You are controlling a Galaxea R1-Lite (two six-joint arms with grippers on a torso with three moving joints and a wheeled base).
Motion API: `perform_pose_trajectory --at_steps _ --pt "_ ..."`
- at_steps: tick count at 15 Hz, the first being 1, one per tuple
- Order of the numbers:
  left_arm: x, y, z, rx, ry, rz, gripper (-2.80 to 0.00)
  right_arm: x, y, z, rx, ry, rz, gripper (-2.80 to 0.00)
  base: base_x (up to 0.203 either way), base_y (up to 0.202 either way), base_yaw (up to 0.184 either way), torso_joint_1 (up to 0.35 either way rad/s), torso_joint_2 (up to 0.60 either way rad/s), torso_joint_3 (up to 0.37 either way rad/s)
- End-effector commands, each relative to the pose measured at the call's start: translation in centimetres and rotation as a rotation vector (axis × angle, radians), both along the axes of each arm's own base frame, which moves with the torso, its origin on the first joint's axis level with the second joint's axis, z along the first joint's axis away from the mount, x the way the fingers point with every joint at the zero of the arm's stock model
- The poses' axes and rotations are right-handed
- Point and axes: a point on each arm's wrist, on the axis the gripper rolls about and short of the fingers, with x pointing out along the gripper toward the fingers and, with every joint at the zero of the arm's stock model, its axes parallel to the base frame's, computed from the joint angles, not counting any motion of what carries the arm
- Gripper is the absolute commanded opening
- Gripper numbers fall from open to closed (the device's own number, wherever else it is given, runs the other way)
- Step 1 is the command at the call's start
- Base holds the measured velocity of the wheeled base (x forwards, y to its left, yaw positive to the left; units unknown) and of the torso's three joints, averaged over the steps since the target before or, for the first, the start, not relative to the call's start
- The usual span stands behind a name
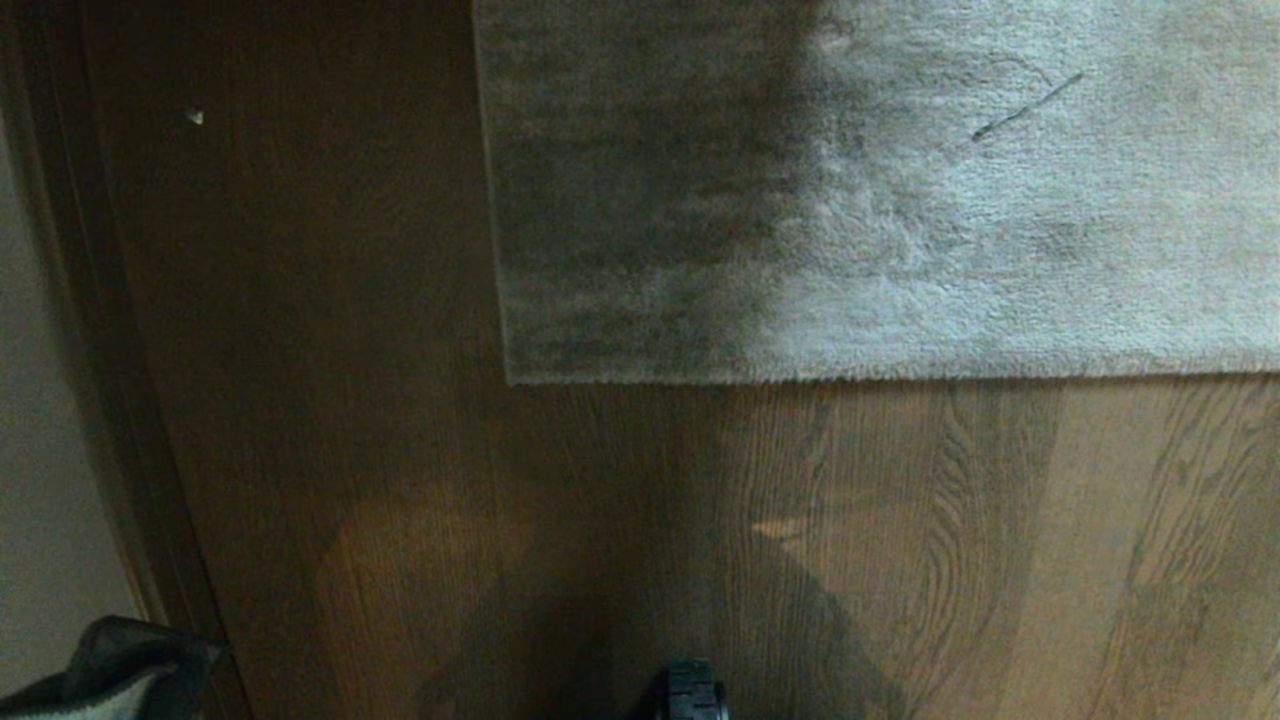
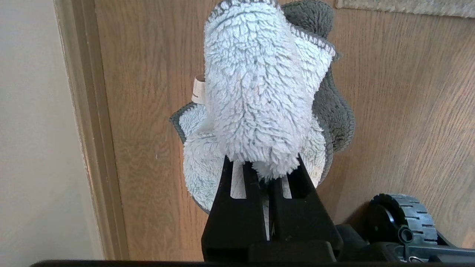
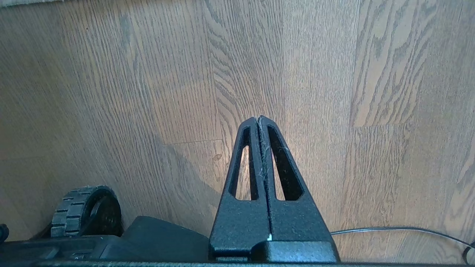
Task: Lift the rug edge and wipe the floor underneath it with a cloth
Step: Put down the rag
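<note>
The light grey rug (image 1: 880,190) lies flat on the brown wood-grain floor (image 1: 900,540), its near corner left of centre in the head view. My left gripper (image 2: 263,167) is shut on the cloth (image 2: 256,92), a fluffy pale grey-blue rag with a dark grey back that bunches over and hides the fingertips. A bit of that cloth (image 1: 110,670) shows at the head view's lower left corner. My right gripper (image 3: 258,118) hangs above bare floor (image 3: 315,74), shut with nothing in it. A strip of rug edge (image 2: 408,5) shows beyond the cloth.
A baseboard (image 1: 100,350) and pale wall (image 1: 40,450) run along the left side, close to the left arm. The base's ridged wheels (image 2: 404,218) (image 3: 83,211) sit by both grippers. A thin cable (image 3: 400,230) lies on the floor near the right gripper.
</note>
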Motion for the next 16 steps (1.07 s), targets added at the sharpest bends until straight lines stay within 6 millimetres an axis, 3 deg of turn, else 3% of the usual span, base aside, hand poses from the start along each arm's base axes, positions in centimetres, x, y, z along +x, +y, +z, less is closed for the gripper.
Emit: perform_pose_trajectory --at_steps 1,16 --pt "0.0 0.0 0.0 -0.001 -0.001 0.001 -2.8 0.0 0.0 0.01 0.001 -0.001 0.0 -2.8 0.0 0.0 0.0 0.0 0.0 0.0" --pt "-0.03 0.0 0.0 -0.006 0.021 0.002 -2.8 0.0 0.0 0.01 0.001 -0.001 0.0 -2.8 0.0 0.0 0.0 0.0 0.0 0.0"
